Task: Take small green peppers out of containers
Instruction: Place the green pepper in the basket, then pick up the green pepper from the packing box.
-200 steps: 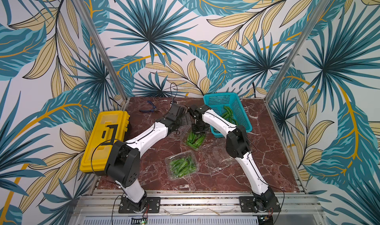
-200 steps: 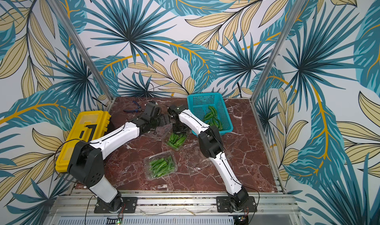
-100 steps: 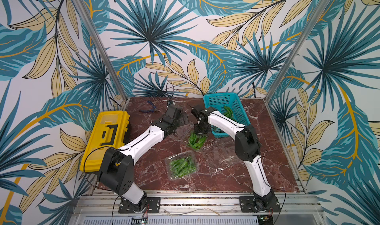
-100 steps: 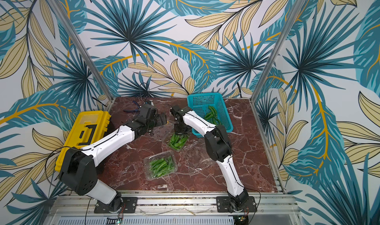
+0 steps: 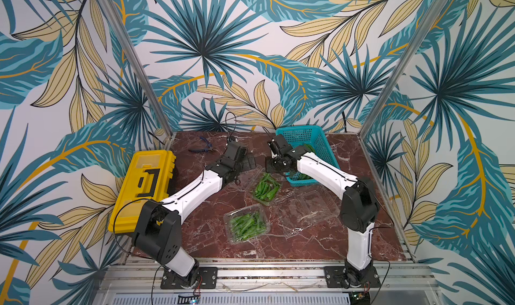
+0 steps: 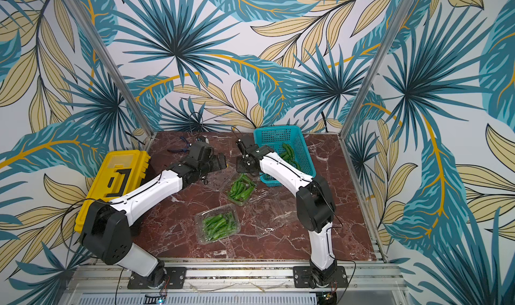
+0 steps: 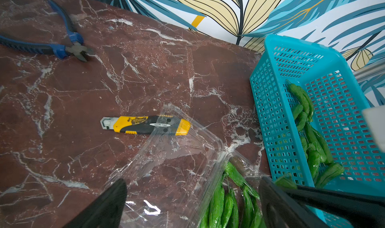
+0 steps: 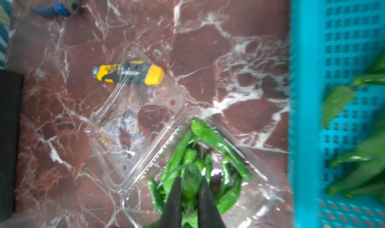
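Pinching right gripper (image 8: 190, 181): clamped on one glossy slender green pepper (image 8: 189, 192), lower centre.
Left gripper (image 7: 193, 187): released, jaws wide apart.

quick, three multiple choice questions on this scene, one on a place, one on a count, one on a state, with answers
1. Where does the utility knife lie?
A. in the teal basket
B. on the table, at the open lid
C. on the yellow toolbox

2. How many clear containers hold peppers?
A. one
B. two
C. four

3. What is the right gripper doing?
A. standing wide open
B. shut on the pliers
C. shut on a pepper

Answers
1 B: the knife lies on the marble, with the clear lid over one end.
2 B: the open container and the front container hold peppers; the third container is empty.
3 C: the right wrist view shows a pepper pinched between its fingers.
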Tool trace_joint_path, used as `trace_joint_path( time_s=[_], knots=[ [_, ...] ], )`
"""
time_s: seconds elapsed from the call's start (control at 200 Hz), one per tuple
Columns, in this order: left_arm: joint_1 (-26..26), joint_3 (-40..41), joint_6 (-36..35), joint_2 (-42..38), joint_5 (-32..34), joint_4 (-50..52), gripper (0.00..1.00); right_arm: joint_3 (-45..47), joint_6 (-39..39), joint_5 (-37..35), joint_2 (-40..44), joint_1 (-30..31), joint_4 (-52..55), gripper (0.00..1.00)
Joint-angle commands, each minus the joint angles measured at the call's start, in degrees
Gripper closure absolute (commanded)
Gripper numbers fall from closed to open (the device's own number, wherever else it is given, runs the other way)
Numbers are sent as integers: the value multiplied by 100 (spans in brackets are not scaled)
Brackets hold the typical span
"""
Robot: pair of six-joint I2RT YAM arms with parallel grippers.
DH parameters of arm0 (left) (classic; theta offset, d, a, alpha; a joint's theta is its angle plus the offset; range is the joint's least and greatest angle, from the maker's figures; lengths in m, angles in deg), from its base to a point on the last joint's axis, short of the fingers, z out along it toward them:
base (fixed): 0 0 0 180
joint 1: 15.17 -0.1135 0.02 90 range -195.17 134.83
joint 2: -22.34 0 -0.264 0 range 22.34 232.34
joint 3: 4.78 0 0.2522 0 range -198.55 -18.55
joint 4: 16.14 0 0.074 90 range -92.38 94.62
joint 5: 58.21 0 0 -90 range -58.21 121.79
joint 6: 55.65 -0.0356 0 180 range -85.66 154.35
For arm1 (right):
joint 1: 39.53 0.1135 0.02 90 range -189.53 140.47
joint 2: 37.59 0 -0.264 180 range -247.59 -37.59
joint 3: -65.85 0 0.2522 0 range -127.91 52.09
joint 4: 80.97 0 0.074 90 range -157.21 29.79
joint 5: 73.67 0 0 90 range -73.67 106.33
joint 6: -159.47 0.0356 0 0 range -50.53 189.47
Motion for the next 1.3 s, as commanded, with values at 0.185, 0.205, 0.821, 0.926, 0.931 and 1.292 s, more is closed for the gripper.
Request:
trace_joint_path(
  time_s=[0.185,0.205,0.821,0.926,0.931,1.292],
  knots=[
    [355,-108,-386,235,-21,91,0,886,803,-1228,710,-1438,243,99],
    [391,-144,-410,258,-28,129,0,977,882,-1126,697,-1541,228,99],
    [1019,-713,-1213,1043,-1186,608,2,1745,1166,-143,991,-1899,-13,69],
    [1028,-834,-1265,1209,-1396,691,12,1870,1118,-126,1078,-1904,-3,69],
    [1028,-840,-1271,1218,-1416,701,13,1877,1112,-126,1081,-1901,-4,69],
    [1143,-1328,-1409,1920,-1742,1179,60,2025,923,-188,1286,-1899,-3,69]
  ],
)
